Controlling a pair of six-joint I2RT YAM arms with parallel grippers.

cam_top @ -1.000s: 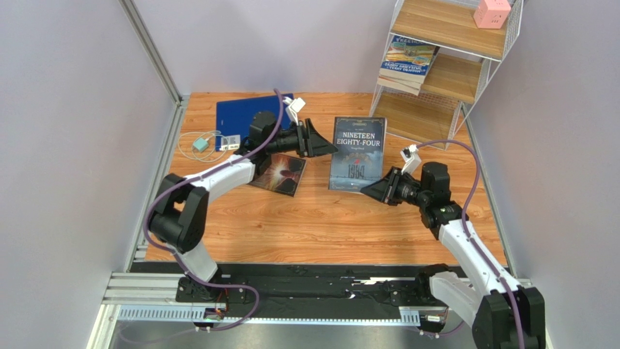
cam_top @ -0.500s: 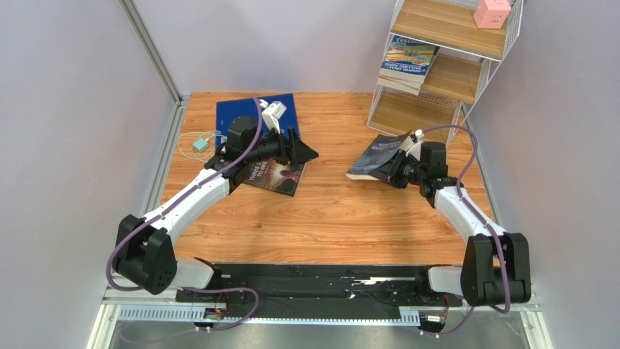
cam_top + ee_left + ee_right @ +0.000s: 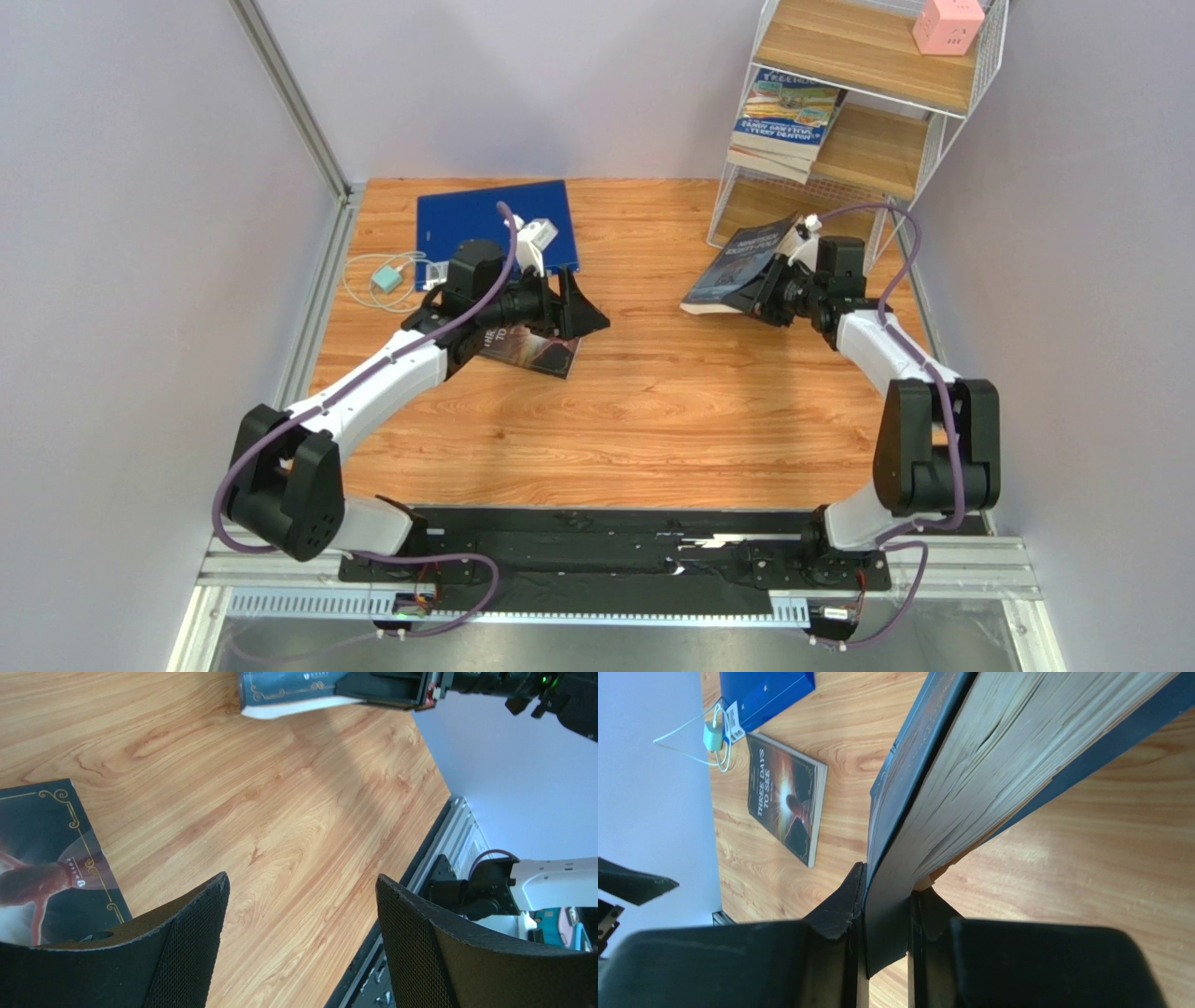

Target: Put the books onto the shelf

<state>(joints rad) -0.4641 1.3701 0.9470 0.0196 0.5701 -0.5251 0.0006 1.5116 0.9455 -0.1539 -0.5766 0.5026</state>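
Right gripper (image 3: pixel 767 290) clamps a navy paperback (image 3: pixel 730 266), tilted and lifted off the counter (image 3: pixel 631 420).
The paperback is at 7 o'clock of the white wire shelf (image 3: pixel 898 105). The left gripper (image 3: pixel 586 311) hovers with jaws wide over "Three Days to See" (image 3: pixel 526 346), which lies flat at the counter's 9 o'clock.

A large blue binder (image 3: pixel 474 210) lies flat at the far left of the wooden table (image 3: pixel 631 406). Touching the binder's near-left corner is a white barcode label (image 3: pixel 445 273). Just left of the binder, a small teal plug (image 3: pixel 387 279) sits within its looped white cable (image 3: pixel 354 266). Far right of the binder, higher up, stands a pink cube (image 3: pixel 947 25).
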